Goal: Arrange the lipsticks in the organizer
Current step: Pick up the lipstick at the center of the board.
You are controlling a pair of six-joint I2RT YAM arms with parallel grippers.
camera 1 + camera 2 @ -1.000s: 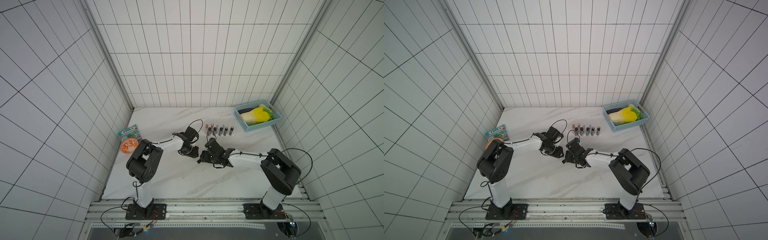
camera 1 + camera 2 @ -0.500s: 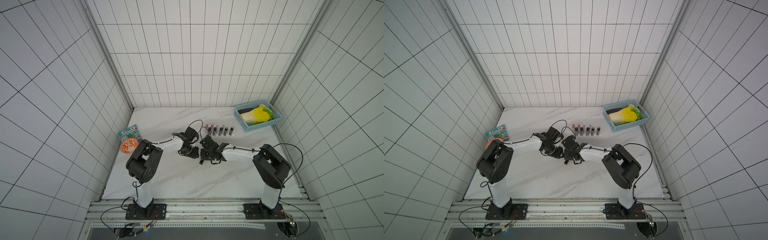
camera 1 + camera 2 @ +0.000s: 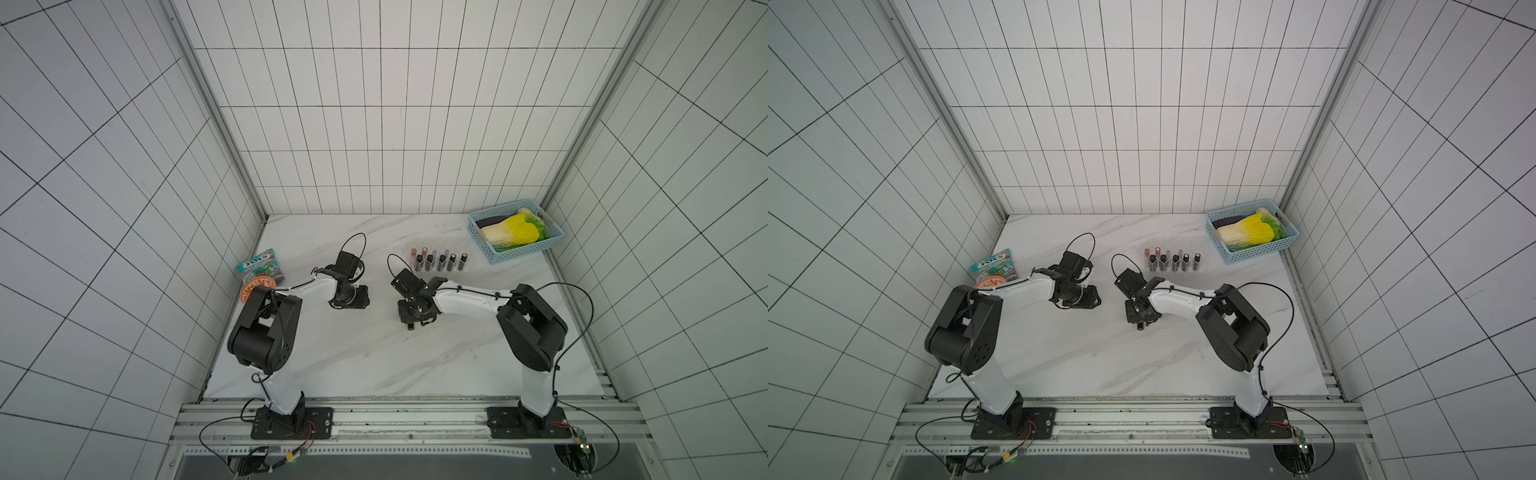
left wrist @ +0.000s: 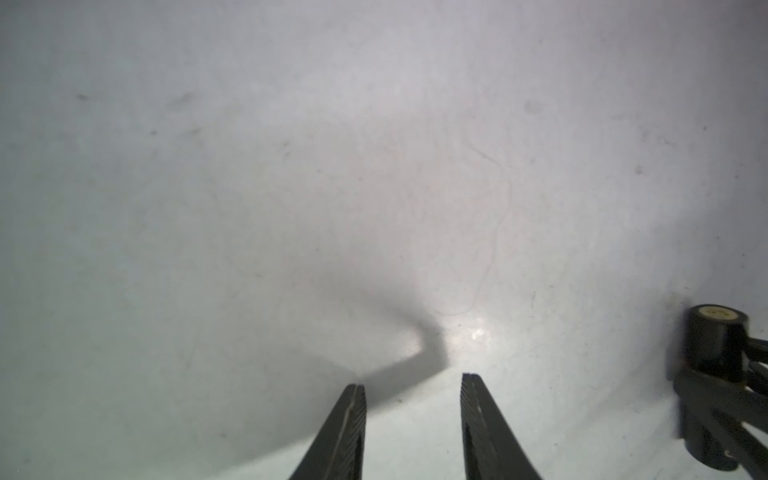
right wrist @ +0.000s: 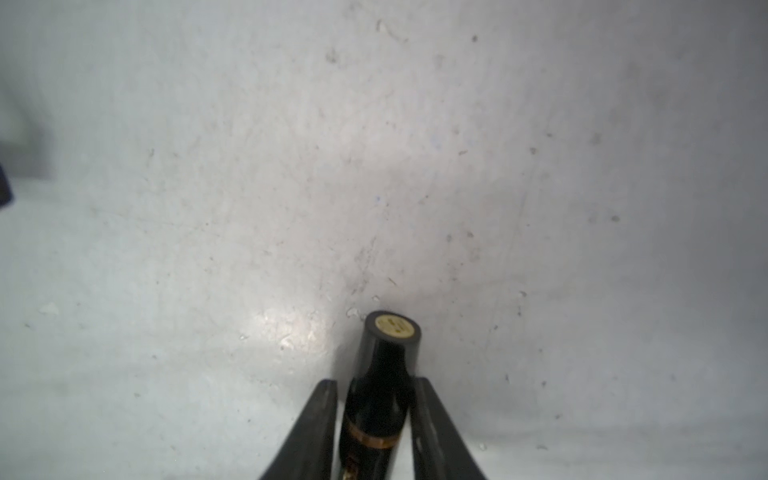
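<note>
Clear plastic organizer [image 3: 468, 266] holds upright lipsticks [image 3: 441, 262] in two rows; light-blue perforated basket [image 3: 523, 249] holds a yellow cabbage [image 3: 513, 232]. At the white marble table's [image 3: 374, 353] middle, the right gripper [image 5: 376, 382] pinches a glossy black lipstick [image 5: 388, 353] lengthwise along its fingers, gold-disc end outward. The left gripper [image 4: 413, 380] stands spread, empty.

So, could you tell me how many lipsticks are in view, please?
10: nine lipsticks stand in the organizer, in two rows; one black lipstick is in the right tool. Others may be hidden.

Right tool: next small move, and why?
Likely a short straight lift. The right tool clamps the black lipstick close to the table. The organizer holding the other lipsticks stands farther back, so clearance comes first.
</note>
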